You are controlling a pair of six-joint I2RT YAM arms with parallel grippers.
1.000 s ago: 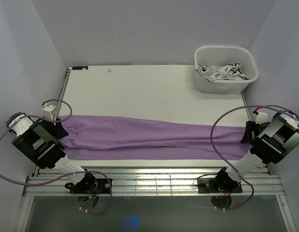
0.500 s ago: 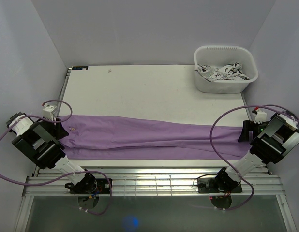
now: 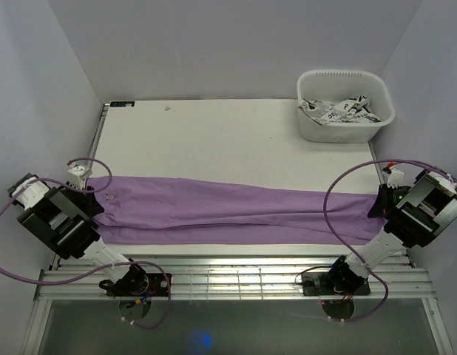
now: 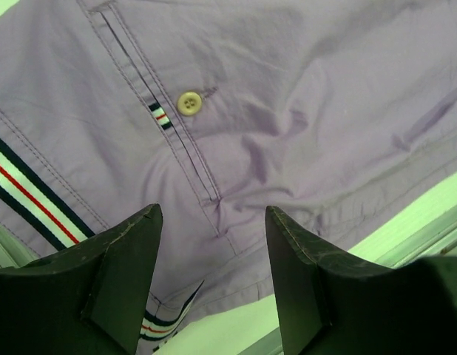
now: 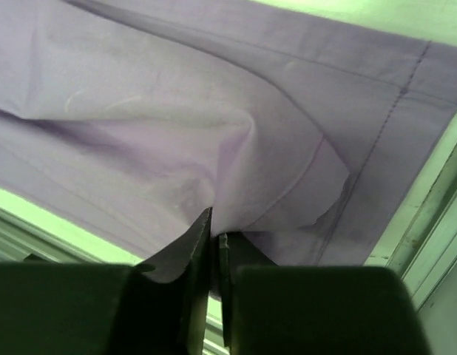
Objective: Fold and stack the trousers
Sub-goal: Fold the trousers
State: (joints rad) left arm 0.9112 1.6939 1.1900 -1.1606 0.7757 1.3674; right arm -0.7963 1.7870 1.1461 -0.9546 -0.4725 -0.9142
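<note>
Lilac trousers (image 3: 228,211) lie stretched along the near edge of the desk (image 3: 236,140), right fingers (image 5: 191,255) pinching a fold of cloth at the hem end, left fingers (image 4: 129,270) spread apart over the waist near its button (image 4: 188,103).

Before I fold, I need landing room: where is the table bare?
Bare: the wide table band beyond the trousers, left of the tub; also a thin strip along the near edge. Crowded: the trousers' ends, where the left gripper hovers open and the right gripper pinches the fabric.
</note>
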